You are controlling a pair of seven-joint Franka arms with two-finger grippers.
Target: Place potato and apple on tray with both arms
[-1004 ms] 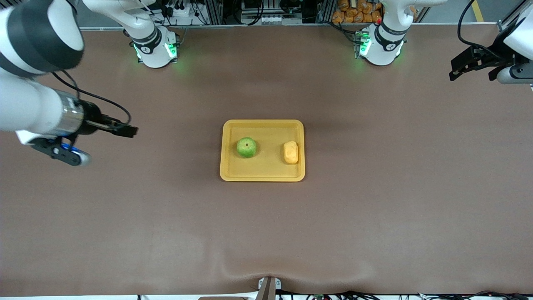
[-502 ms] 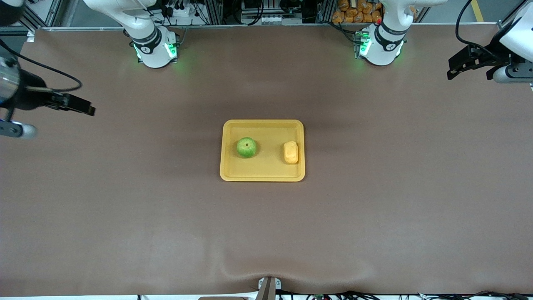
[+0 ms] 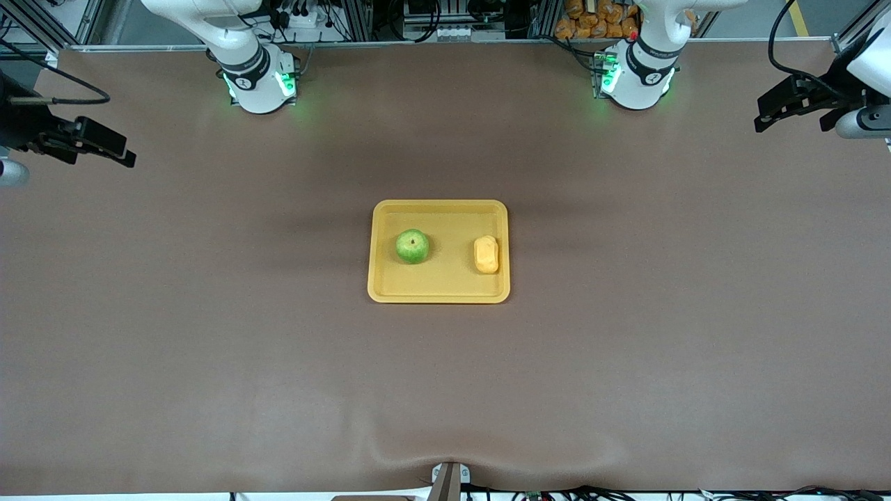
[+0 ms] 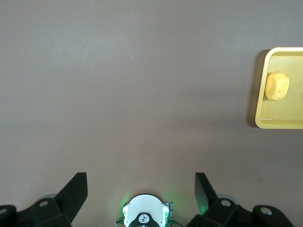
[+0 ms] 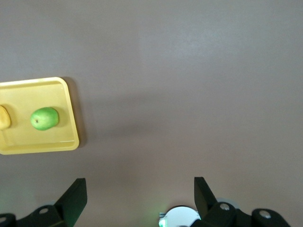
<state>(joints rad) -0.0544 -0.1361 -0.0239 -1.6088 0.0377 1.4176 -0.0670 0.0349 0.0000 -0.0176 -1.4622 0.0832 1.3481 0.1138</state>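
Observation:
The yellow tray (image 3: 438,295) lies in the middle of the table. The green apple (image 3: 412,246) sits in it toward the right arm's end, and the yellow-orange potato (image 3: 486,254) sits in it toward the left arm's end, apart from the apple. My right gripper (image 3: 120,152) is open and empty over bare table at the right arm's end. My left gripper (image 3: 766,117) is open and empty over bare table at the left arm's end. The left wrist view shows the potato (image 4: 277,86) on the tray (image 4: 261,124). The right wrist view shows the apple (image 5: 44,118) on the tray (image 5: 52,146).
The brown table mat (image 3: 626,348) surrounds the tray. The two arm bases (image 3: 259,83) (image 3: 637,78) with green lights stand along the table edge farthest from the front camera. Cables and racks lie past that edge.
My right gripper has pulled away from the tray toward the right arm's end of the table. My left gripper has barely shifted. Apple and potato have not moved.

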